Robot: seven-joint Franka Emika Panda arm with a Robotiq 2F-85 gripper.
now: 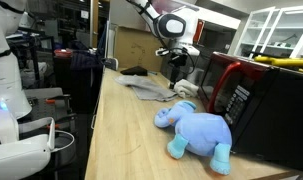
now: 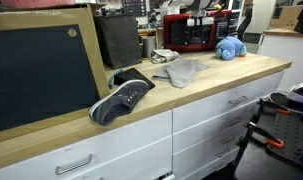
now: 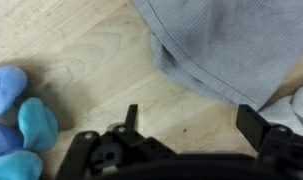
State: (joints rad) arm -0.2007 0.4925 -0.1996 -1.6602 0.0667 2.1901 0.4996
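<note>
Hidden or unclear:
- In the wrist view my claw (image 3: 191, 128) shows only as two dark fingertips (image 3: 129, 118) at the bottom edge. The rest of it is a blurred black mass.
- The grey cloth (image 3: 241, 45) runs off the top and right of that view, so I cannot see its full outline.
- A pale thing (image 3: 297, 104) is cut by the right edge. I cannot tell what it is.
- The blue plush elephant (image 3: 17, 122) shows only in part at the left edge.
- In an exterior view, from the near end of the counter (image 2: 141, 112), my claw is lost in the far clutter.

Claw: the fingers stand wide apart with nothing between them but bare wood. It hangs above the counter, clear of everything (image 1: 175, 70).

Cloth: it lies crumpled on the counter, its hem just beyond my fingertips and not touching them. In both exterior views it sits mid-counter (image 1: 149, 88) (image 2: 181, 70).

Around:
- The plush elephant (image 1: 196, 130) lies on its side, close against the red microwave (image 1: 239, 92) and apart from the cloth.
- A dark shoe (image 2: 121, 98) rests at the near end, well apart from the cloth, beside a large tan box with a dark panel.
- Nothing stands between the claw and the cloth.
</note>
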